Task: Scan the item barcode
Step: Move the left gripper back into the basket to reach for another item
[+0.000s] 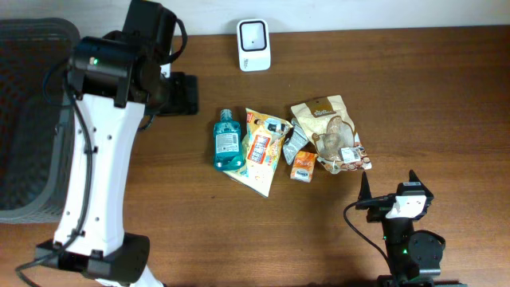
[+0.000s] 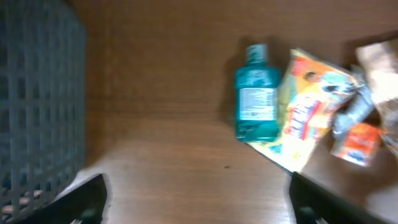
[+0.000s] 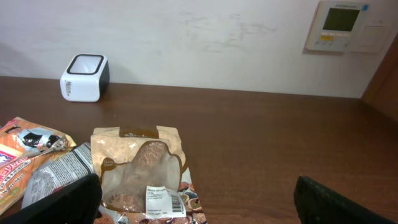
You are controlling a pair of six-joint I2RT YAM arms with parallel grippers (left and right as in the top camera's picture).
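the right fingers (image 3: 59, 202) sit at the near side of the bench (image 1: 446, 96), spread wide with nothing between them. just beyond them lies a brown pouch (image 3: 140, 168), flat, with a white barcode label (image 3: 163, 198) facing up near its closer end. it lies in a loose cluster at mid-bench: a small orange packet (image 1: 302, 166) and a silver packet (image 1: 295, 142) touch its left side, then a yellow snack bag (image 1: 263, 147), then a blue mouthwash bottle (image 1: 227, 142) lying flat beside the bag, cap pointing away. farther back and to the left, the left fingers (image 2: 84, 199) are also wide apart and hold nothing, above bare wood between the bottle and a grey mesh basket (image 1: 24, 119) at the left edge. the white scanner (image 1: 253, 45) stands at the far edge, well apart from the cluster.
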